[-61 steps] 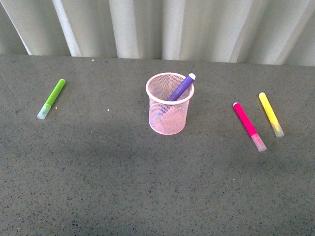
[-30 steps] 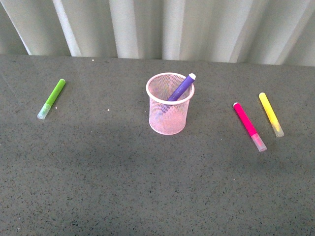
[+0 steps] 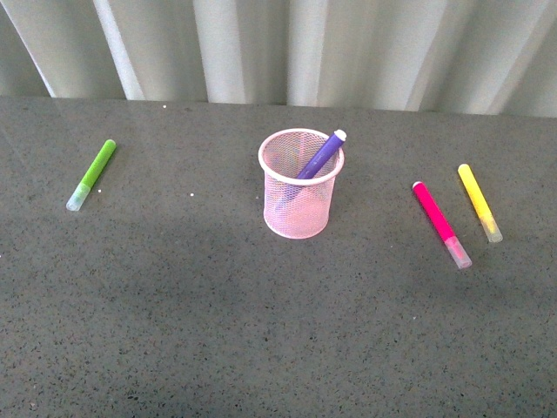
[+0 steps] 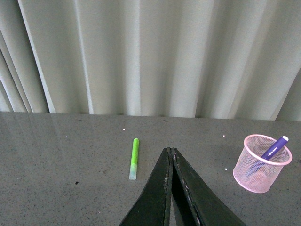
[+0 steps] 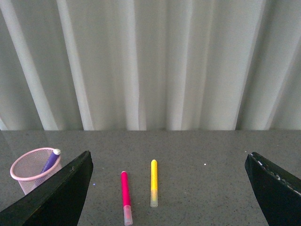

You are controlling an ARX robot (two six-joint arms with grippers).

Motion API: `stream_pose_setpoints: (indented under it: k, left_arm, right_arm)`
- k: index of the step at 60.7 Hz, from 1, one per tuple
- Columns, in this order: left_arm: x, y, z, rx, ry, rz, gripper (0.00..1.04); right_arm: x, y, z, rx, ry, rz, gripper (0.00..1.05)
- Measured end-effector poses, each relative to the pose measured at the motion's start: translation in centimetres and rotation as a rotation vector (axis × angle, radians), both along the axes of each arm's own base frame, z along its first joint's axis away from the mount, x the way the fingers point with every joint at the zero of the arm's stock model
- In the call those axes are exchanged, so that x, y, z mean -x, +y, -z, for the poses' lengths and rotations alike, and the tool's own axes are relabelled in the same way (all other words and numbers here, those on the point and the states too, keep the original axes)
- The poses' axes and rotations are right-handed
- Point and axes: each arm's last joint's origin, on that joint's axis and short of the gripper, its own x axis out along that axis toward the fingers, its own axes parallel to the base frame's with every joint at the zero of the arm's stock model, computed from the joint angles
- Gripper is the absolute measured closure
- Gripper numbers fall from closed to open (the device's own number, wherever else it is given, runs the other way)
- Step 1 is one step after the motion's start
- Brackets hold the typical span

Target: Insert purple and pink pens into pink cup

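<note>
The pink cup point(image 3: 298, 185) stands upright mid-table, also seen in the left wrist view point(image 4: 262, 163) and right wrist view point(image 5: 32, 170). The purple pen point(image 3: 320, 154) leans inside it, its tip above the rim. The pink pen point(image 3: 440, 224) lies flat on the table to the right of the cup, clear cap toward me point(image 5: 125, 197). Neither arm shows in the front view. My left gripper point(image 4: 170, 151) is shut on nothing, held above the table between the green marker and the cup. My right gripper point(image 5: 169, 162) is wide open, with the pink pen lying ahead between its fingers.
A yellow marker point(image 3: 479, 203) lies just right of the pink pen, nearly parallel point(image 5: 153, 189). A lime green marker point(image 3: 91, 175) lies far left point(image 4: 134, 158). A pleated white curtain point(image 3: 287, 48) closes the back edge of the grey table point(image 3: 218, 331).
</note>
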Motion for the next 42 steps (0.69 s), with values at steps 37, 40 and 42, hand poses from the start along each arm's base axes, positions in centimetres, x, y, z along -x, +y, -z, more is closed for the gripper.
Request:
stream_pose_setpoints:
  k: [37,40,42]
  left_arm:
    - [0.0,0.0,0.0,-0.002,0.001,0.000,0.07]
    - [0.0,0.0,0.0,-0.003,0.001,0.000,0.07]
    - [0.0,0.0,0.0,-0.003,0.001,0.000,0.07]
  right_arm:
    - [-3.5,-0.1,-4.7,-0.232,-0.166,-0.159,0.07]
    - [-5.6,-0.1,-6.3,-0.255,-0.146,-0.167,0.07]
    - [-7.2,0.0,-7.0,-0.272,-0.096,-0.167,0.07]
